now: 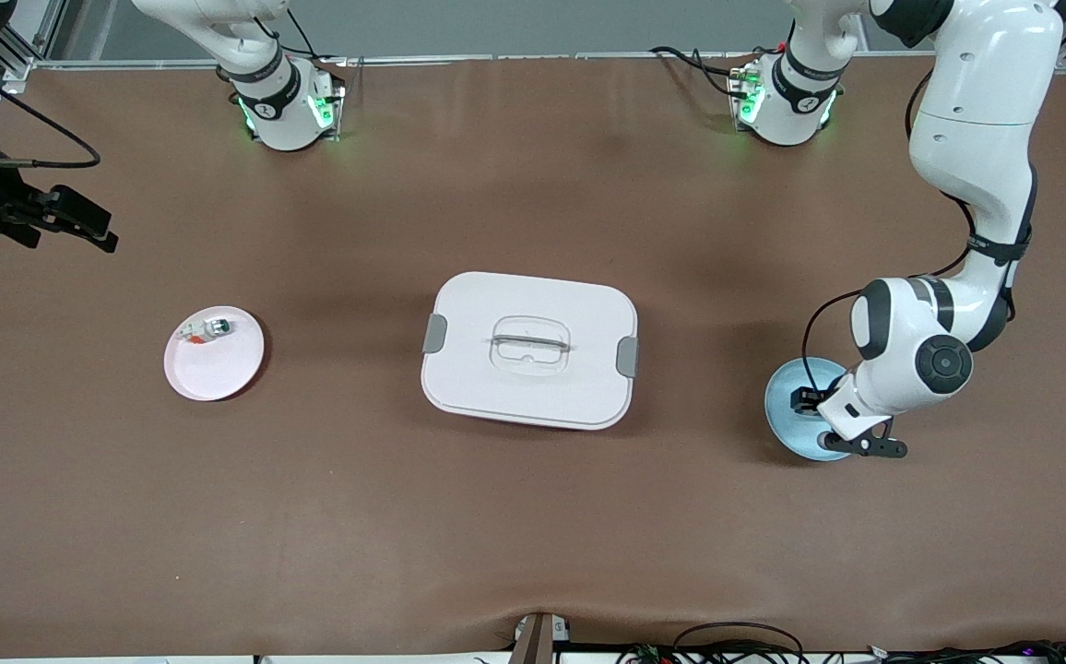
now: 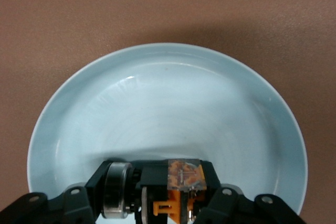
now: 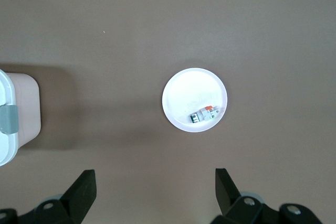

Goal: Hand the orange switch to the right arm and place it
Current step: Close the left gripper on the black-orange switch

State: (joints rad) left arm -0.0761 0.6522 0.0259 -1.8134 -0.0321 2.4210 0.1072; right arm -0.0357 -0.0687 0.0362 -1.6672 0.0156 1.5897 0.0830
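Left gripper [image 2: 178, 203] clamped on the tiny black orange-windowed switch [image 2: 181, 184] in the pale blue round plate [image 1: 787, 420].

Brown counter [image 1: 533, 516] carries a closed white lidded box [image 1: 529, 349] at centre. The left arm hides much of the blue plate. Right gripper [image 3: 155, 190], jaws spread wide and empty, hangs over bare counter near the small pink plate [image 1: 214, 354].

This is a robotics lab. Two white arms [image 1: 966, 184] are bolted by their bases [image 1: 289, 106] to a wide brown desk [image 1: 533, 516], green status lights glowing at each base. Loose cables [image 1: 736, 641] trail along the desk's edge, and aluminium framing [image 1: 21, 41] stands at one corner.
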